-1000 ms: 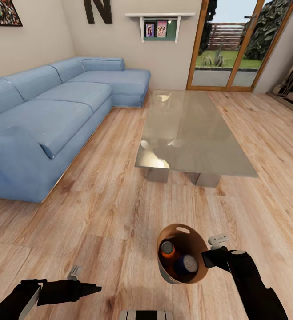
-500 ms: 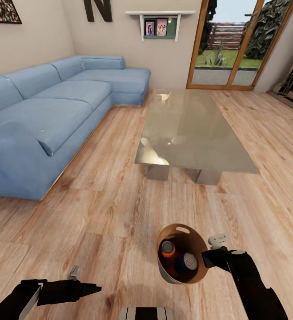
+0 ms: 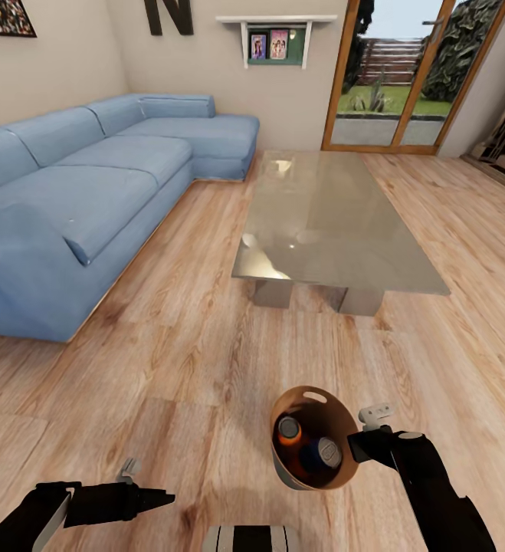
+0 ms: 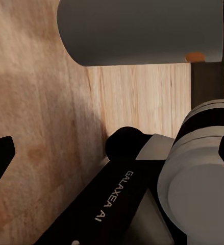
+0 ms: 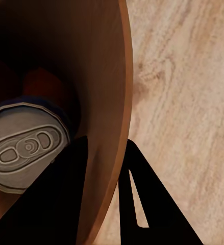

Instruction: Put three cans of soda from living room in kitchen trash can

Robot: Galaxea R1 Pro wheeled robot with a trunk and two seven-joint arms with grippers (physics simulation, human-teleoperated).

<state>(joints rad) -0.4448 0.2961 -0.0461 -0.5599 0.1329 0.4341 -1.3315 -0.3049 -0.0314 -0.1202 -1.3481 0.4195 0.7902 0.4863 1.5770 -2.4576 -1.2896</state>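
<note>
The right gripper (image 3: 357,443) was closed on the rim of the tash can (image 3: 336,414), one finger inside the copper-brown wall and one outside, as the right wrist view showed, holding the bin up off the wood plank floor (image 3: 206,360) at about five o'clock in the head view. Inside the bin stood an orange can of soda (image 3: 288,429) and, just beside it toward three o'clock, a dark blue can of soda (image 3: 325,454), its silvery top (image 5: 24,148) close to the inner finger; whether a third can lay below them could not be told. The left gripper (image 3: 149,491) hung low at seven o'clock, well apart from the bin, holding nothing; how far its fingers were spread could not be told. In the left wrist view the bin's dark grey outside (image 4: 142,30) showed above the floor. Ahead, at twelve o'clock, the low glass table (image 3: 336,222) stood in the way, its top bare. The long blue corner sofa (image 3: 91,184) ran along ten o'clock. Wood-framed glass doors (image 3: 405,77) stood at one o'clock, and a small wall shelf (image 3: 275,38) hung at twelve.
</note>
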